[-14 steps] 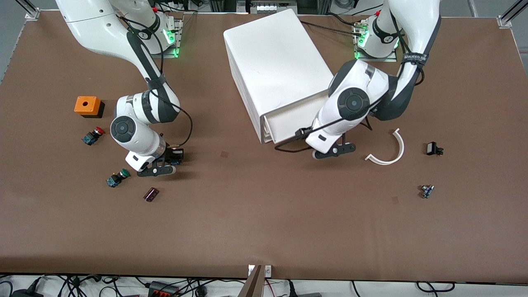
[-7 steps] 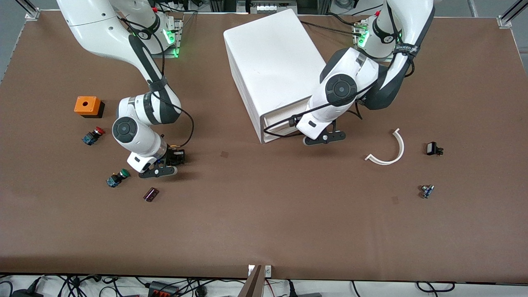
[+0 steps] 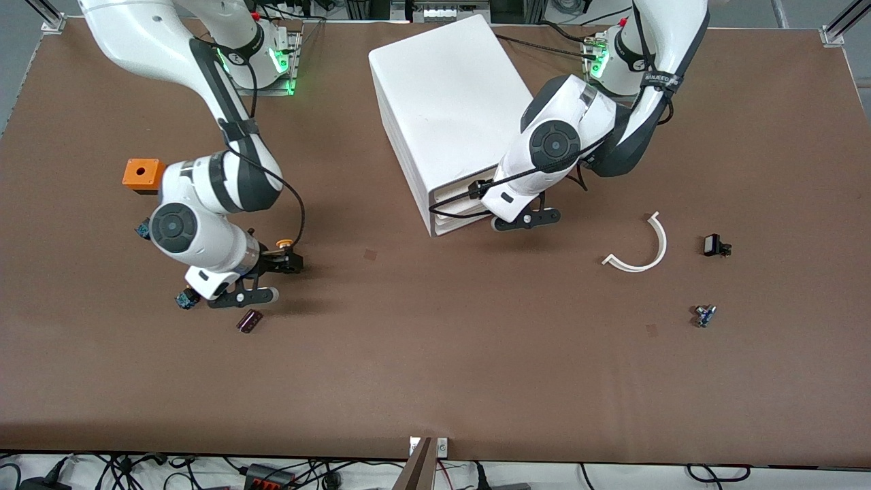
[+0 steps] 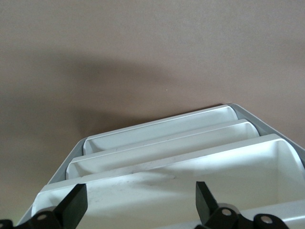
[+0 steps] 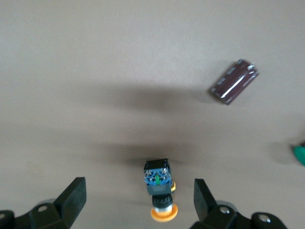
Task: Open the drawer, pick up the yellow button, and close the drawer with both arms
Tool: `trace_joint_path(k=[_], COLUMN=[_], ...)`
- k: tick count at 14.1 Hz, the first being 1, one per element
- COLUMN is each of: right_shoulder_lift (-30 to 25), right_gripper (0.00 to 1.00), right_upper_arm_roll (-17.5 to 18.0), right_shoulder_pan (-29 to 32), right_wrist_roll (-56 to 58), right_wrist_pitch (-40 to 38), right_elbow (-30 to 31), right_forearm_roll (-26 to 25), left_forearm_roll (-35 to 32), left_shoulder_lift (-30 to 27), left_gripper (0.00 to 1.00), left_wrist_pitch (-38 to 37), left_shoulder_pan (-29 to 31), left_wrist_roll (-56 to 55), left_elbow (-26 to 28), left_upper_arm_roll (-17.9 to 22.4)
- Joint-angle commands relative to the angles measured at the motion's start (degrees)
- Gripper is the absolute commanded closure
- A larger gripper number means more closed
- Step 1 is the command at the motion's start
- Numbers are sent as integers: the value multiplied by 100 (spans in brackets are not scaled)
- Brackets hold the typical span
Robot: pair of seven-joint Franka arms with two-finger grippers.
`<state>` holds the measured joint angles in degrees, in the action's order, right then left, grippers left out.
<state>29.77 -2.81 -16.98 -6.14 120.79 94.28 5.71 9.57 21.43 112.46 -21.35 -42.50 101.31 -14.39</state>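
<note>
Right gripper point(image 5: 138, 207): fingers spread wide, holding nothing, well above the table toward the right arm's end. Between the fingers, untouched by either, the button point(image 5: 159, 191) lies on its side on the brown table point(image 3: 435, 354), its orange-yellow cap point(image 3: 284, 243) visible beside the wrist in the front view. A dark red cylinder point(image 5: 233, 81) lies nearby, nearer the front camera.

Left gripper point(image 4: 138, 207): fingers released and spread, holding nothing, positioned at the front of the white cabinet point(image 3: 449, 102). The top drawer point(image 4: 190, 176) sits just under this gripper, almost fully in, above two matching drawers.
</note>
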Motion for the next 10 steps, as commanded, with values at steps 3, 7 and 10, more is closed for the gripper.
trace_joint_path(k=[3,7,10], right_shoulder_lift=[-444,-972,-1280], right_gripper=[0,0,0], right_upper_arm_roll=[-184,-632,-826], right_shoulder_pan=[55,55,63], right_wrist_roll=[-221,-116,-168], right_wrist_pitch=[-1329,-1497,-1822], right_elbow=[-779,-806,-815], right_forearm_roll=[0,-44,-9], left_forearm_roll=[124,80,18], left_shoulder_lift=[-209,-402,-385], left_gripper=[0,0,0], left_wrist_pitch=[-48,-435,-663], left_shoulder_pan=[105,605,1114], left_wrist_roll=[-31,223,934], left_elbow=[222,-14,-427], left_upper_arm_roll=[-213,-205,-152])
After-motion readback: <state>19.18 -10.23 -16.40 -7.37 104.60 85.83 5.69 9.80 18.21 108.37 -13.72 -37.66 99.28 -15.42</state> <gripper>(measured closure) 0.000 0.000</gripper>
